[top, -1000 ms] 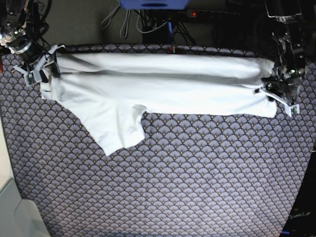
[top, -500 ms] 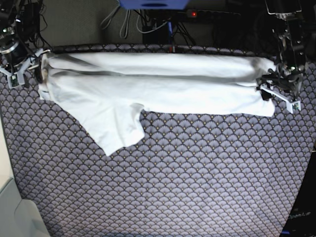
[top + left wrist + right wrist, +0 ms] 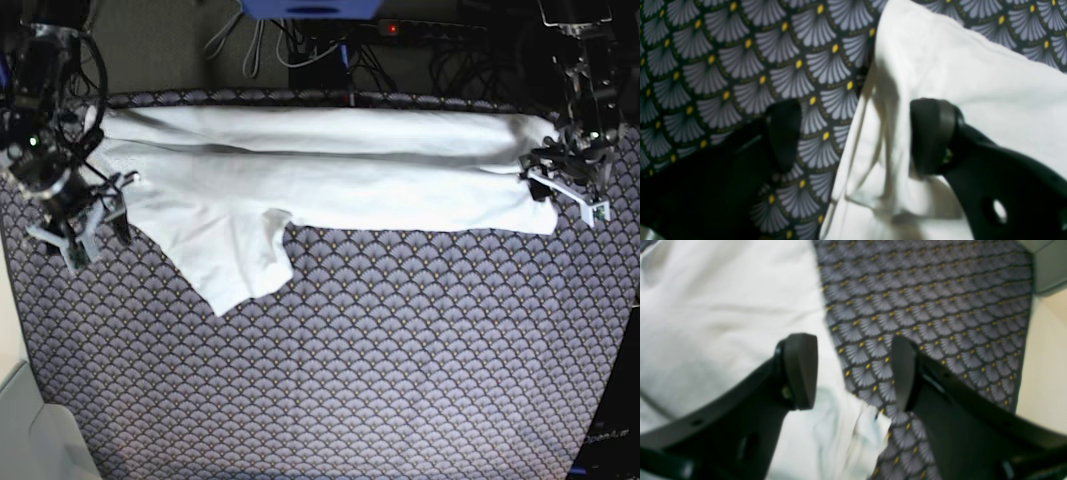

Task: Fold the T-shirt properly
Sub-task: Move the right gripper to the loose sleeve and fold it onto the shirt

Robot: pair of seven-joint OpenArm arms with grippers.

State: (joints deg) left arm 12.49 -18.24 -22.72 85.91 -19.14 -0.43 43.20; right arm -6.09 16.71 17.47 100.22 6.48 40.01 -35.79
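The white T-shirt (image 3: 330,170) lies as a long band across the back of the purple-grey patterned cloth (image 3: 400,360), with one sleeve (image 3: 240,260) spread toward the front. My left gripper (image 3: 565,193) hovers open at the shirt's right end. In the left wrist view the left gripper (image 3: 857,136) straddles the T-shirt (image 3: 973,66) edge, one finger over the shirt and one over the pattern, and grips nothing. My right gripper (image 3: 95,235) is open just off the shirt's left edge. In the right wrist view the right gripper (image 3: 851,373) stands over the T-shirt (image 3: 706,306) border.
Cables and a power strip (image 3: 400,28) run behind the table, beside a blue object (image 3: 310,8). A pale surface (image 3: 20,420) borders the cloth at the front left and shows as a cream strip (image 3: 1047,340) in the right wrist view.
My right gripper let go of the shirt's back-left corner and moved toward the front along its left edge. My left gripper opened at the right end and stayed in place.
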